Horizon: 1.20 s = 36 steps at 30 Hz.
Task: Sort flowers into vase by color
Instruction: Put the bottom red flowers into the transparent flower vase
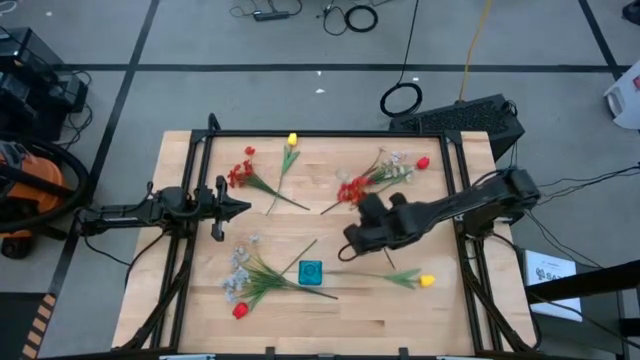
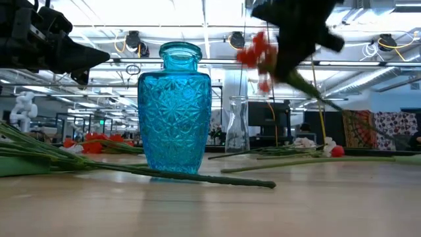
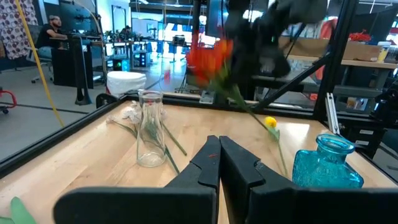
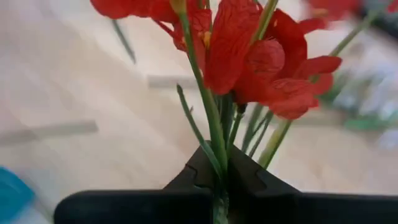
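Observation:
My right gripper (image 4: 221,169) is shut on a red clustered spray (image 4: 249,56), held in the air over the table's middle (image 1: 352,190), above and behind the blue glass vase (image 2: 174,108). A clear glass vase (image 3: 151,127) stands farther back. My left gripper (image 3: 219,155) is shut and touches nothing, hovering at the table's left (image 1: 235,207). Lying flat on the table are another red spray (image 1: 240,175), a yellow tulip (image 1: 291,140), pale sprays with a red bud (image 1: 422,162), a second yellow tulip (image 1: 427,281), and a bunch with a red bud (image 1: 240,311). My right gripper pinches the red spray's green stems (image 4: 217,146) between its two fingers, just below the flower head. The blooms stand out past the fingertips. The spray is lifted clear of the table, and the long stem (image 3: 245,109) trails down at a slant behind the gripper.
Green stems (image 2: 197,176) lie across the table in front of the blue vase. The black frame rails (image 1: 330,134) border the tabletop. Bare wood (image 1: 400,320) shows along the near edge. A person sits at a desk (image 3: 53,31) in the room beyond.

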Each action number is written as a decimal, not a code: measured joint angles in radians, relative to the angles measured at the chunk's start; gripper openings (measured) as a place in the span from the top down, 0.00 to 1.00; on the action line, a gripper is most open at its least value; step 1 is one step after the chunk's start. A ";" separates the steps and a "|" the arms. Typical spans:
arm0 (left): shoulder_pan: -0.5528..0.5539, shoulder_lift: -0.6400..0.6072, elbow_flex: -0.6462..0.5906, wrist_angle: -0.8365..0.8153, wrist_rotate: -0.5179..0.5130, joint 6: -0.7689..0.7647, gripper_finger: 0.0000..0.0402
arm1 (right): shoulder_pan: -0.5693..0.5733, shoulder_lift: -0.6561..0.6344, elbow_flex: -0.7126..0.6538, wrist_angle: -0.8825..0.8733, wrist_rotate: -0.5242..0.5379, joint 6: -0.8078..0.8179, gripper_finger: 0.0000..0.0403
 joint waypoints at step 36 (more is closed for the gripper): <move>0.000 0.000 0.000 0.000 0.000 0.000 0.98 | -0.383 -0.657 -0.609 1.143 -0.252 -0.813 1.00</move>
